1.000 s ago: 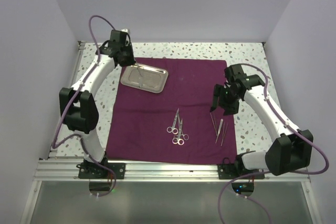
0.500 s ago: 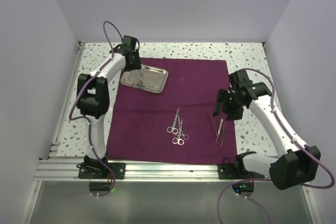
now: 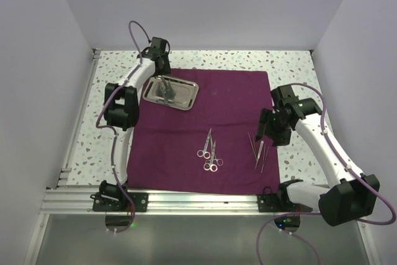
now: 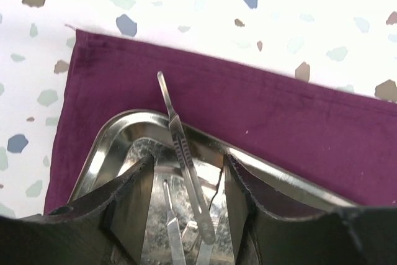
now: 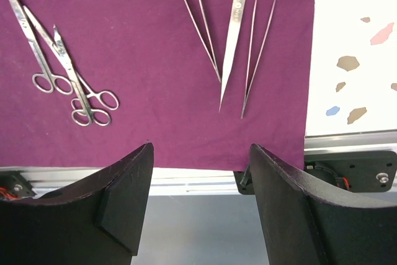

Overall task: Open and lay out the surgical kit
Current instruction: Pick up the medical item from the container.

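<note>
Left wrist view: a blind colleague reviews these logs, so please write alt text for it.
A thin silver tool lies slanted across the rim of a steel tray, between the fingers of the open left gripper. The tray sits on a purple cloth, with speckled table beyond.

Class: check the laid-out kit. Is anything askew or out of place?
Yes: a thin steel handle lies propped across the rim of the tray, its tip overhanging the cloth. The scissors also overlap each other.
</note>
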`<control>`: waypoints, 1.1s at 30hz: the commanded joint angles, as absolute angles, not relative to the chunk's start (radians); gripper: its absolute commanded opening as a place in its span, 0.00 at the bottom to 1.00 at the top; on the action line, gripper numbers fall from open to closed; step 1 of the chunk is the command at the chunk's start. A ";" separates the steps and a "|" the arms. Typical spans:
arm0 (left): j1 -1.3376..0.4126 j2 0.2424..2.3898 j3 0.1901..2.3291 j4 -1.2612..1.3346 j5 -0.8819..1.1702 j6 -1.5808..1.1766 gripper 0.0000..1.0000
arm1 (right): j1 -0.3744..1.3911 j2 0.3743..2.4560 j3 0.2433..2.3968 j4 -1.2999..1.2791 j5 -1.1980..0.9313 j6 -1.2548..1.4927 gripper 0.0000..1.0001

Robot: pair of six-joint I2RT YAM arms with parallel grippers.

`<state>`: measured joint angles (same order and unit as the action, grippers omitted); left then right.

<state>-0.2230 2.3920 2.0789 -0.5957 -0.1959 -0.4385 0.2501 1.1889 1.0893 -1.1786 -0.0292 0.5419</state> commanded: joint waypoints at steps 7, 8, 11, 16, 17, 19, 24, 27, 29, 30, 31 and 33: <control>-0.213 2.467 2.165 -0.623 -0.241 -0.446 0.49 | 0.249 1.226 1.126 -1.183 -0.002 0.577 0.67; -0.213 2.461 2.155 -0.618 -0.241 -0.446 0.48 | 0.249 1.239 1.126 -1.174 -0.002 0.577 0.67; -0.213 2.453 2.131 -0.604 -0.244 -0.440 0.45 | 0.249 1.262 1.127 -1.160 -0.003 0.575 0.67; -0.213 2.470 2.118 -0.603 -0.245 -0.423 0.39 | 0.249 1.296 1.144 -1.146 -0.003 0.565 0.67; -0.212 2.474 2.118 -0.604 -0.245 -0.423 0.37 | 0.249 1.302 1.149 -1.143 -0.002 0.557 0.67; -0.210 2.494 2.121 -0.609 -0.245 -0.425 0.36 | 0.248 1.322 1.160 -1.141 -0.002 0.551 0.67; -0.199 2.536 2.135 -0.620 -0.241 -0.425 0.20 | 0.247 1.358 1.190 -1.137 -0.002 0.526 0.67; -0.193 2.557 2.154 -0.621 -0.235 -0.425 0.07 | 0.242 1.376 1.204 -1.137 -0.002 0.512 0.67; -0.189 2.569 2.175 -0.623 -0.221 -0.422 0.00 | 0.242 1.388 1.209 -1.135 -0.002 0.502 0.67; -0.186 2.572 2.193 -0.627 -0.210 -0.420 0.00 | 0.241 1.391 1.212 -1.135 -0.002 0.500 0.67; -0.186 2.569 2.203 -0.629 -0.200 -0.419 0.00 | 0.241 1.394 1.213 -1.132 -0.003 0.497 0.67; -0.186 2.550 2.203 -0.617 -0.178 -0.416 0.00 | 0.238 1.399 1.215 -1.131 -0.005 0.491 0.67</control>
